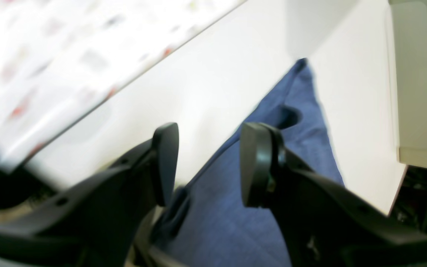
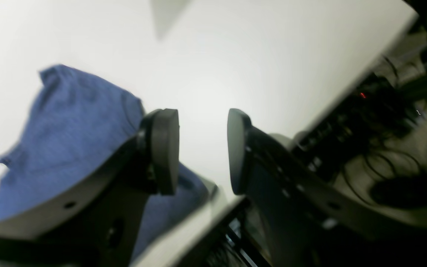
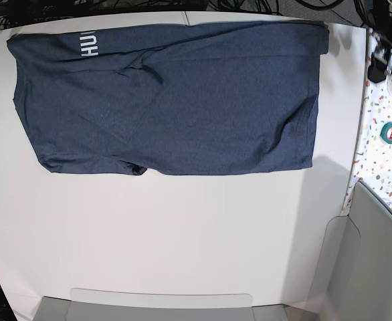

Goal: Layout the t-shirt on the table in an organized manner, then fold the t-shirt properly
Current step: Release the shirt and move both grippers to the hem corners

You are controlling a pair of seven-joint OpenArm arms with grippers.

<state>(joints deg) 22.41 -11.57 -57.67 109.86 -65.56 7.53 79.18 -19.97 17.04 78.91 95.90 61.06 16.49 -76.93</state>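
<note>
Both wrist views are blurred. In the base view the t-shirt (image 3: 169, 100) lettering is folded under past "HU", and the left gripper shows at the top-right edge.

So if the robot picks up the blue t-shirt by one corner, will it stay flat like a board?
Probably not. The t-shirt is thin cloth with wrinkles and a folded-over flap, so it would likely droop. It looks light, and pushing it across the smooth white table would likely bunch it.
</note>
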